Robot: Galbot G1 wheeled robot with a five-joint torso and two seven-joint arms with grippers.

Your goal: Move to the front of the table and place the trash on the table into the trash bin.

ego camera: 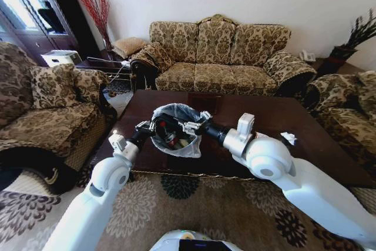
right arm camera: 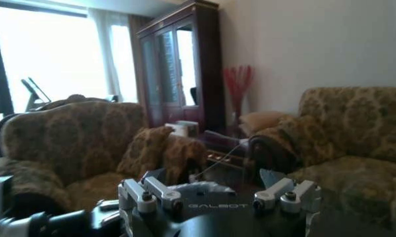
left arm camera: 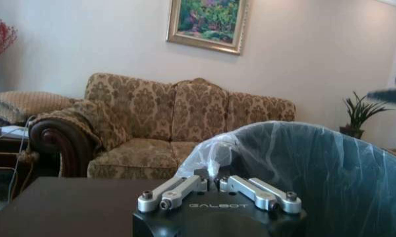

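With the left gripper (ego camera: 145, 127) pinching the trash bin (ego camera: 176, 130) liner, the right gripper's (ego camera: 197, 123) spread jaws should release squarely over its mouth.

Bin (ego camera: 176, 130) stands on the dark table (ego camera: 282, 124), bag-lined, trash (ego camera: 176, 139) inside; white tissue (ego camera: 288, 138) lies at its three o'clock.

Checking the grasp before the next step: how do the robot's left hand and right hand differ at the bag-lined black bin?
The left hand meets the round black bin with its pale translucent liner from the robot's left and is pinched shut on the liner's edge; the right hand comes from the right with its fingers spread open. Both sit at the bin's rim above the glossy dark brown table.
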